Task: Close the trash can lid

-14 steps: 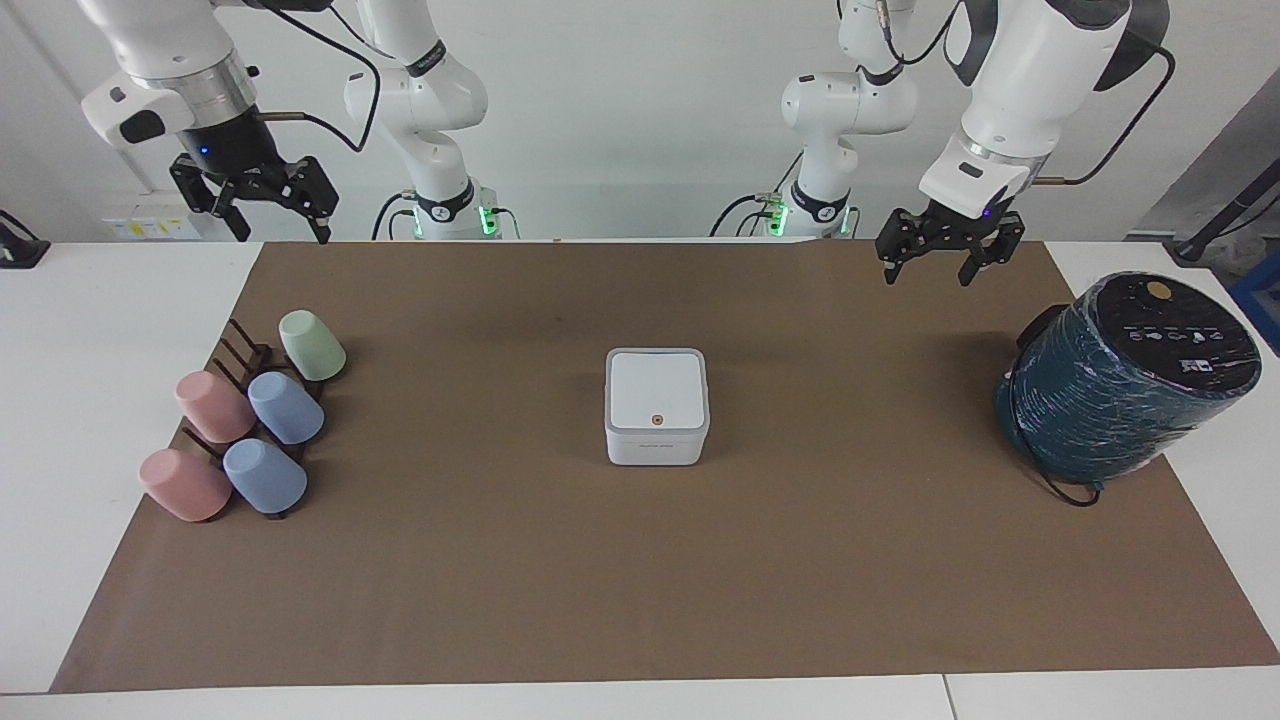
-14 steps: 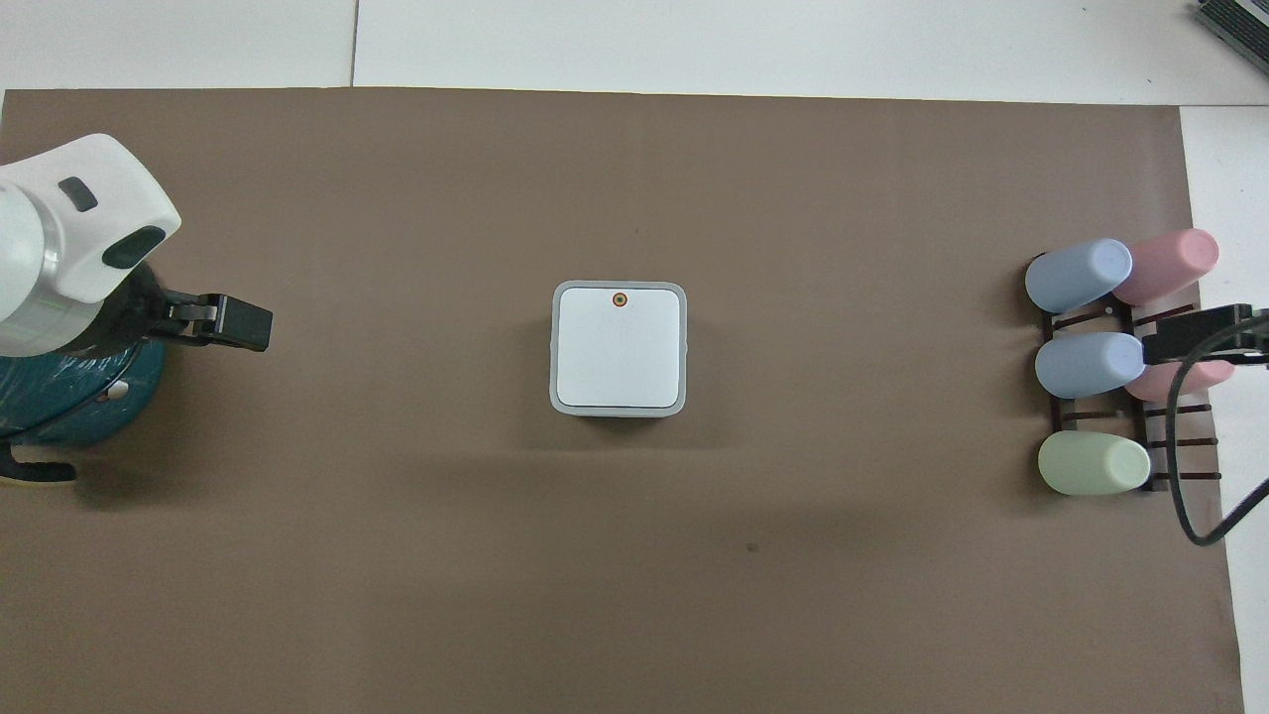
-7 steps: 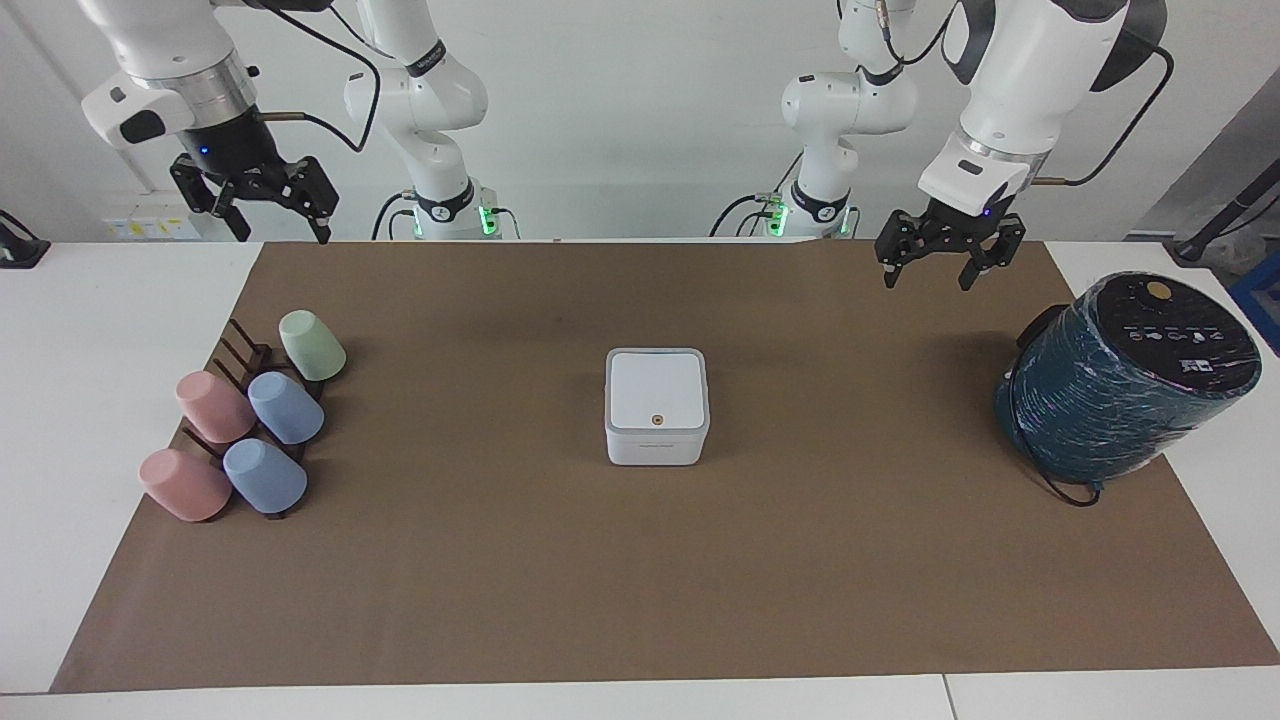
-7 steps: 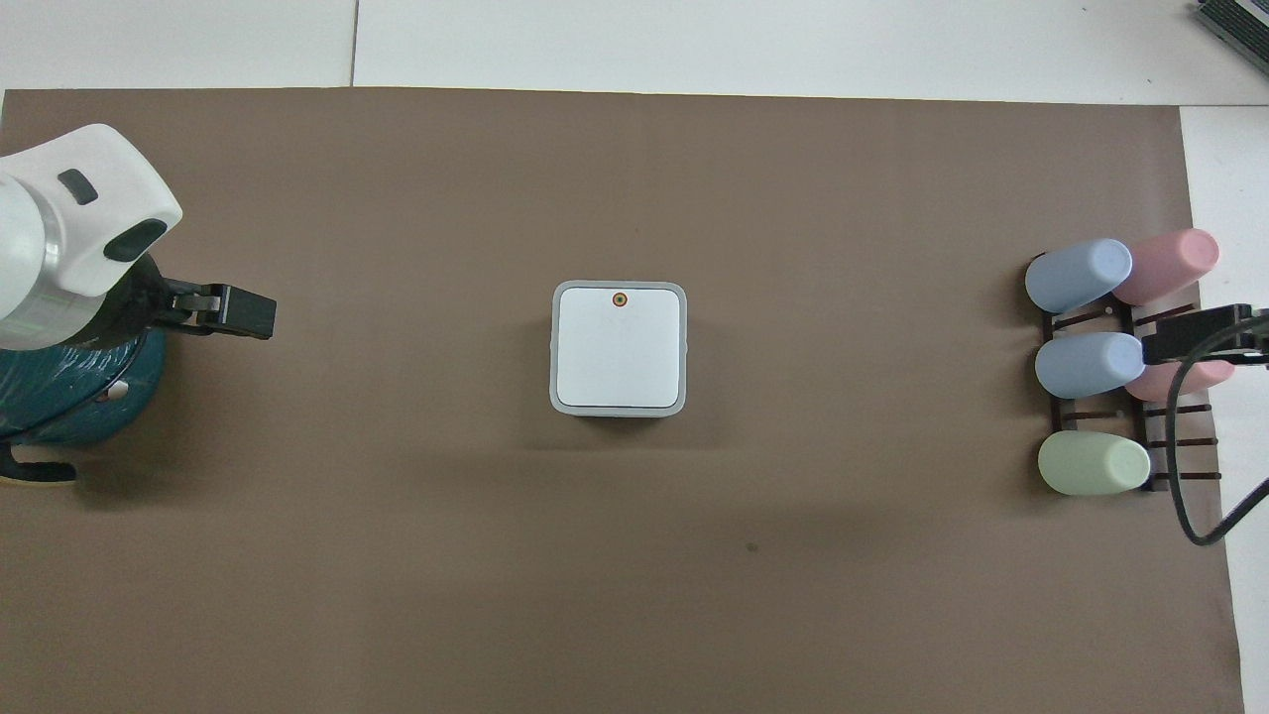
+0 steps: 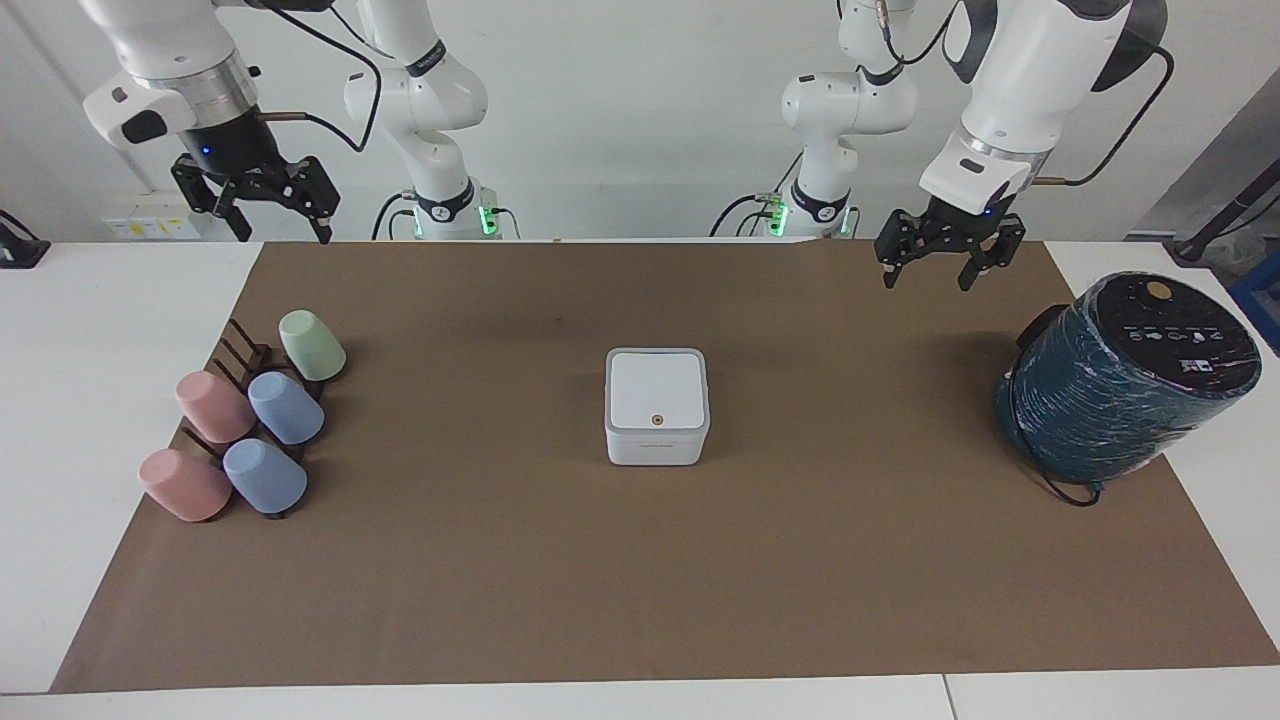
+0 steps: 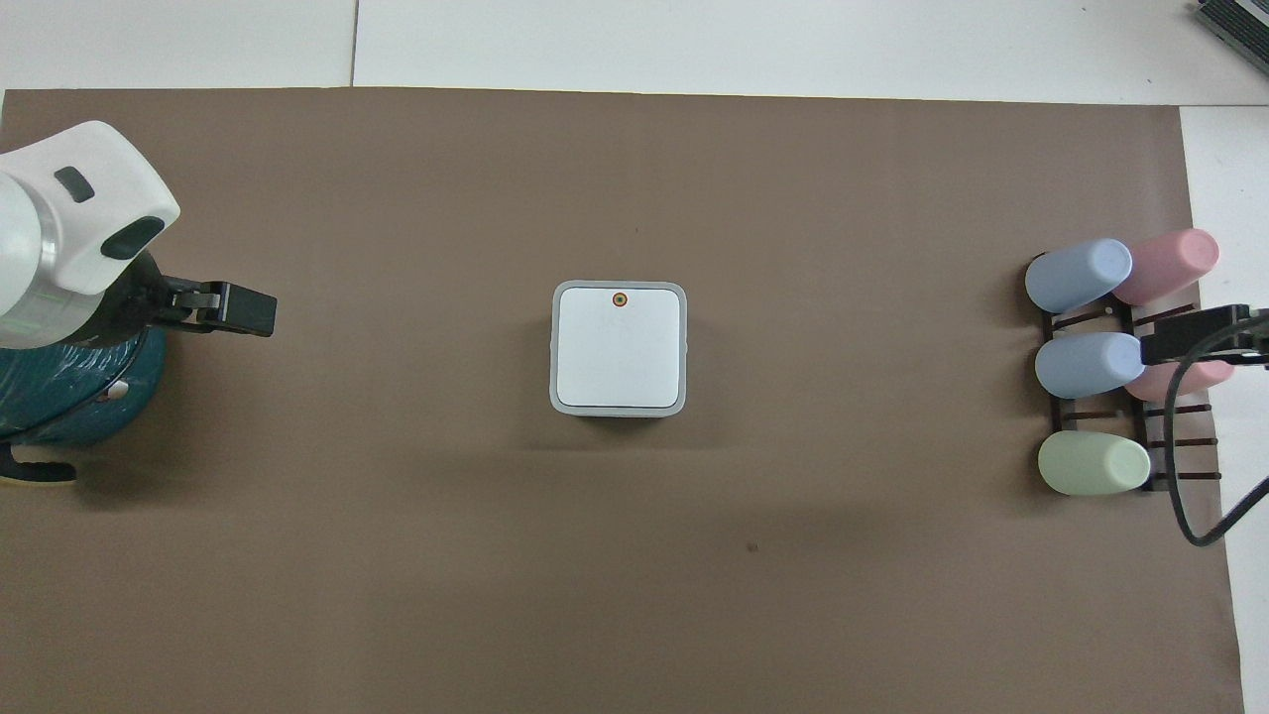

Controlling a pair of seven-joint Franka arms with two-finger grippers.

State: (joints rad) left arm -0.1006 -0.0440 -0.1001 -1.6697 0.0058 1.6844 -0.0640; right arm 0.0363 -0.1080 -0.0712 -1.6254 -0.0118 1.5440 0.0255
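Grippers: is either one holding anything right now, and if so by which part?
Nothing is held. The left gripper and the right gripper are both open and up in the air, apart from the trash can, whose lid lies flat.

Open mat (image 5: 800, 560) around trash can (image 5: 656, 405)

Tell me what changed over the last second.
The left gripper shifted very slightly above the brown mat, near the dark teal cylindrical appliance. The right gripper waits, unchanged. The small white square trash can kept its flat white lid closed.
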